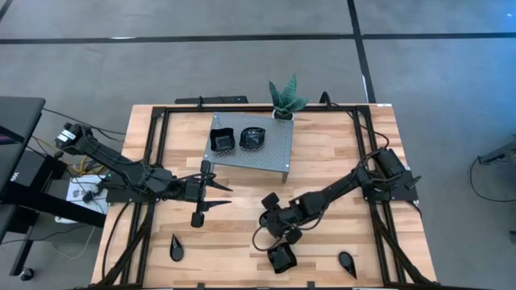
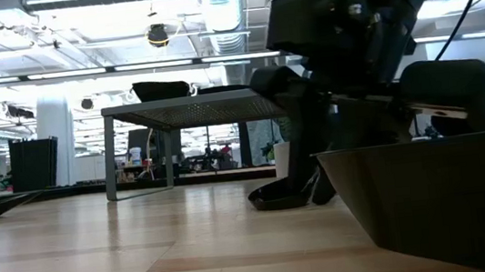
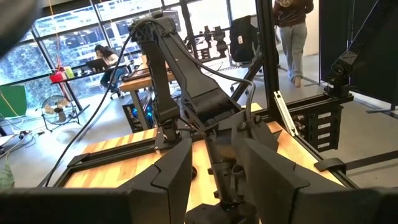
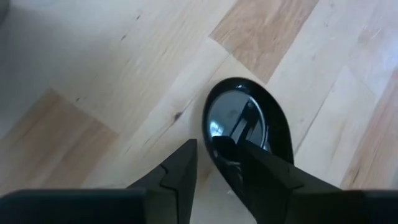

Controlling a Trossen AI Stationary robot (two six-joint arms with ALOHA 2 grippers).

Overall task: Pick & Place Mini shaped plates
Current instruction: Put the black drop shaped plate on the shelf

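The high camera looked straight down on the whole table [image 1: 322, 161]. The low one sat at tabletop level, close behind the right gripper [image 2: 348, 96]. Each wrist camera peered forward past its own fingers.

Right gripper [image 4: 216, 167] is low over the pale wooden table [image 4: 112, 74], fingers [image 4: 180, 171] parted around the near rim of a glossy black roundish plate [image 4: 239, 121], which runs off toward one o'clock, its shiny well mirroring the fingers above it
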